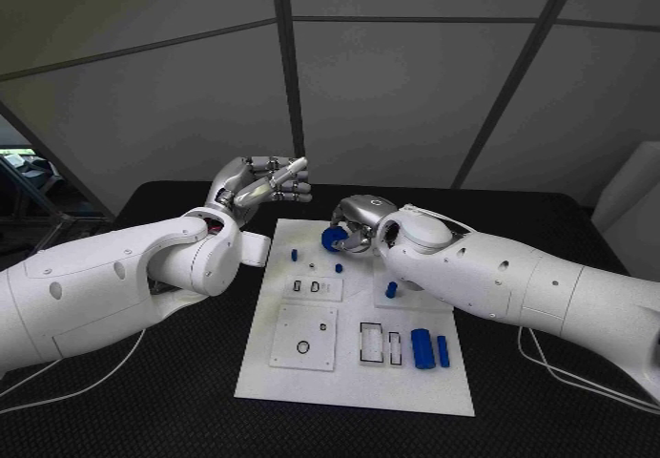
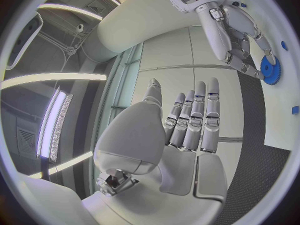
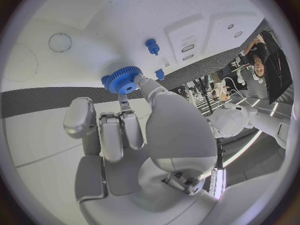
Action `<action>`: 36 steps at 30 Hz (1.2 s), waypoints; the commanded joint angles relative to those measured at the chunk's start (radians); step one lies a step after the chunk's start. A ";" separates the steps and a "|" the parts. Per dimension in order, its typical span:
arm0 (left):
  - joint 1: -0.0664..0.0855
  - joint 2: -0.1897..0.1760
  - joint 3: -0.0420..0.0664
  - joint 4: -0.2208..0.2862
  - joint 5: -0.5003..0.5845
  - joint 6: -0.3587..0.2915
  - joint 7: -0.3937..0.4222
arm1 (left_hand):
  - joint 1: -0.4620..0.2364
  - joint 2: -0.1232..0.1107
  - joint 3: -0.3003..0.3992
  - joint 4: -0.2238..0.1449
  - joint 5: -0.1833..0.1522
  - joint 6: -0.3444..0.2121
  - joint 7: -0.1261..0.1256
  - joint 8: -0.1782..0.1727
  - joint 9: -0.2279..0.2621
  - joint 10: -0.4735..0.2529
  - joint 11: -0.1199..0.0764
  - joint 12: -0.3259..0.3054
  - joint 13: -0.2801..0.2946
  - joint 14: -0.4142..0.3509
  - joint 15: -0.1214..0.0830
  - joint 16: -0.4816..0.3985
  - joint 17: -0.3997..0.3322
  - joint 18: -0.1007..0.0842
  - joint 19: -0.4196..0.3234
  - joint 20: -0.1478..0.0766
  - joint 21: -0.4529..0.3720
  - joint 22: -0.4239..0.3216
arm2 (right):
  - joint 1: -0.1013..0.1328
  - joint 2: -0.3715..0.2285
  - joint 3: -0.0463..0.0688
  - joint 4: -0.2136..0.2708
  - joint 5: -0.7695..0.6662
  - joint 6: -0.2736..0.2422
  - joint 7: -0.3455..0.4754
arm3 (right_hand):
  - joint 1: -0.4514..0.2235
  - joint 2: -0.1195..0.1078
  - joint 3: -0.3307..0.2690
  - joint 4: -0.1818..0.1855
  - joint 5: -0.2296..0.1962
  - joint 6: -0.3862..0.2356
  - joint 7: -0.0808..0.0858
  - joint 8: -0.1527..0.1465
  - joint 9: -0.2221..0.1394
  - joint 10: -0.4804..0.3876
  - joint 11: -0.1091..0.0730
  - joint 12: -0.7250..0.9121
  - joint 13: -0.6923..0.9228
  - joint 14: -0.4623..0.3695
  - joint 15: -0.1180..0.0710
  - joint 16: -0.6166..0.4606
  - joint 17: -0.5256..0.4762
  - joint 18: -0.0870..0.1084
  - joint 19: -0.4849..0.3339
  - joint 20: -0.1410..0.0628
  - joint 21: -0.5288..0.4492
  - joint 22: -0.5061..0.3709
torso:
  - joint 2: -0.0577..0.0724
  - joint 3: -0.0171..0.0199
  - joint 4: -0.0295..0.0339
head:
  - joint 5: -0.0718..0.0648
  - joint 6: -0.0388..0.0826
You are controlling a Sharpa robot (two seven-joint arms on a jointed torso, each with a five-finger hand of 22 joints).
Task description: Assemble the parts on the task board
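lab | grey panel walls [image 1: 399, 95] | black table [image 1: 550, 219] | ceiling strip lights [image 2: 56, 77]

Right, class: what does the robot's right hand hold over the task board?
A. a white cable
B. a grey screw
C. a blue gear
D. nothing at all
C: in the right wrist view the right hand pinches a blue gear by its fingertips, above the white task board; the head view shows the same gear at that hand.
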 commanded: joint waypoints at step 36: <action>0.001 0.002 0.000 -0.004 -0.004 0.012 0.002 | -0.001 0.012 -0.009 -0.001 -0.001 -0.010 0.009 -0.007 -0.002 -0.006 0.000 -0.007 0.000 -0.007 0.003 -0.005 0.002 0.003 -0.002 0.008 -0.005 -0.002 | 0.000 -0.011 -0.002 0.002 0.038 0.039 0.015 | -0.137 -0.009 -0.062 0.092 -0.106 -0.094 0.018 -0.086 0.007 -0.043 0.023 -0.048 0.041 0.080 0.021 -0.007 0.146 -0.004 -0.020 0.024 -0.015 -0.026 | 0.000 0.0002 -0.0011 | 0.003 -0.003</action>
